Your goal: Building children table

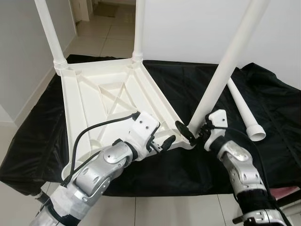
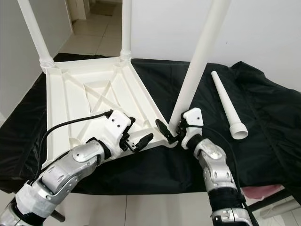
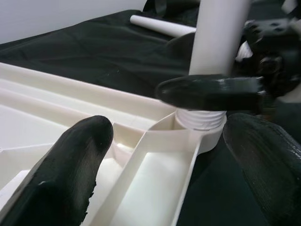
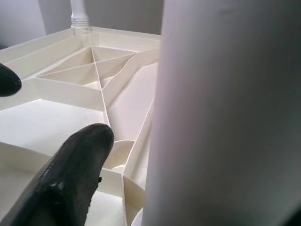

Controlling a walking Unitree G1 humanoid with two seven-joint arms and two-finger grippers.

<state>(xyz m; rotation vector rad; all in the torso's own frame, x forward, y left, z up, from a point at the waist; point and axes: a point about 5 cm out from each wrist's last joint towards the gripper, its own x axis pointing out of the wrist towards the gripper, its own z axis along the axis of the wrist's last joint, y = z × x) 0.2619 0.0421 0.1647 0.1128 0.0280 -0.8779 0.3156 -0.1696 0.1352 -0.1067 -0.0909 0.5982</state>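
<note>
Tabletop [image 1: 113, 94] overhangs the cloth's near edge; left hand [image 1: 165, 142] wide, right hand [image 1: 192, 133] clamping leg [image 1: 221, 75].

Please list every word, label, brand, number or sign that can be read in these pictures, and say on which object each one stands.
There are none to read: no text can be made out.
White table top, upside down: plain ribbed plastic.
Standing legs and loose leg: plain white.
Black cloth: no print.
Left gripper and right gripper: no readable marking.
</note>
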